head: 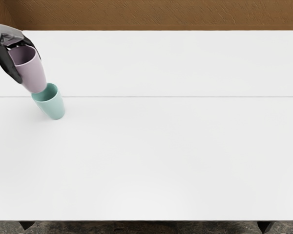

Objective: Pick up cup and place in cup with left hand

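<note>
Mauve cup sits within the left hand's grasp, over the tabletop's left side; smooth, tapered and tilted, its base overlaps the teal cup's mouth in view.

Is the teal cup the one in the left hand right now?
No, the left hand grips the lilac cup, while the teal cup stands on the table.

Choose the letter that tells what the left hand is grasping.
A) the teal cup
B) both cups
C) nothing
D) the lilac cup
D: the left hand has its fingers around the lilac cup, while the teal cup is on the table, ungrasped.
</note>
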